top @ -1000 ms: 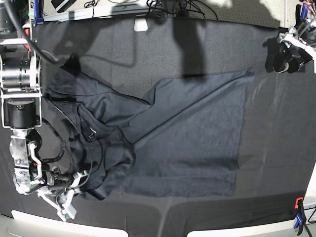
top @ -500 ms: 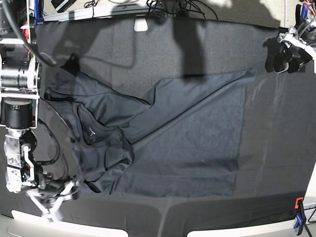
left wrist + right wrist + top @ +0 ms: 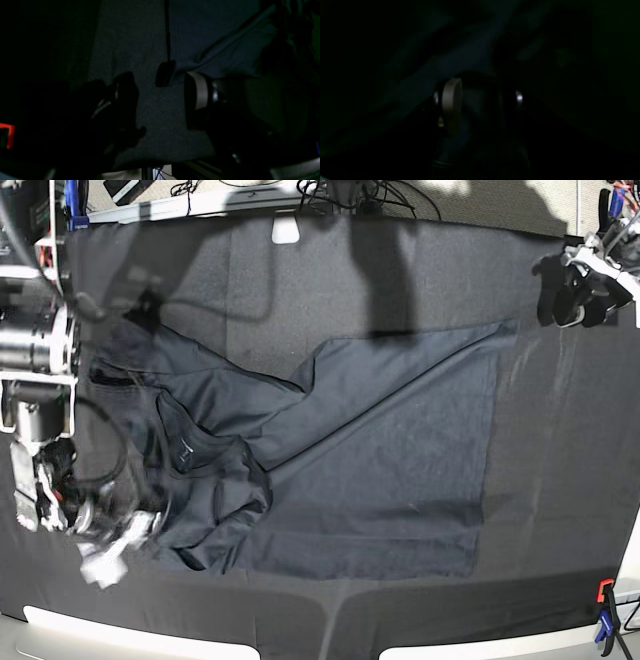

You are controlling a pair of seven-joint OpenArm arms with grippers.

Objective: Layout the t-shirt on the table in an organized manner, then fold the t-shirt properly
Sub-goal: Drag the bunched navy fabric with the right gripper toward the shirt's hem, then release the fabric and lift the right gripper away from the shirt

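Note:
The dark t-shirt (image 3: 380, 450) lies on the black-clothed table (image 3: 300, 280). Its body is spread flat to the right, while the collar and sleeves are bunched in folds at the left. My right gripper (image 3: 115, 545), blurred by motion, is just left of the shirt's crumpled lower-left edge. In the very dark right wrist view its fingers (image 3: 451, 95) stand apart, so the right gripper (image 3: 483, 96) is open, over dim folds of the t-shirt (image 3: 445, 65). My left gripper (image 3: 575, 290) hovers open and empty beyond the shirt's far right corner. In the left wrist view this left gripper (image 3: 160, 97) is above bare table (image 3: 150, 125), near the t-shirt (image 3: 212, 32) edge.
A red clamp (image 3: 604, 590) and a blue clamp (image 3: 603, 630) grip the table's near right corner, and another red part shows in the left wrist view. A blue clamp (image 3: 78, 205) and a white tag (image 3: 286, 230) sit at the far edge, beside cables.
My right gripper left the shirt's lower-left edge, swung toward the table front, then came back up beside it. The folds there shifted slightly. The left arm has stayed still.

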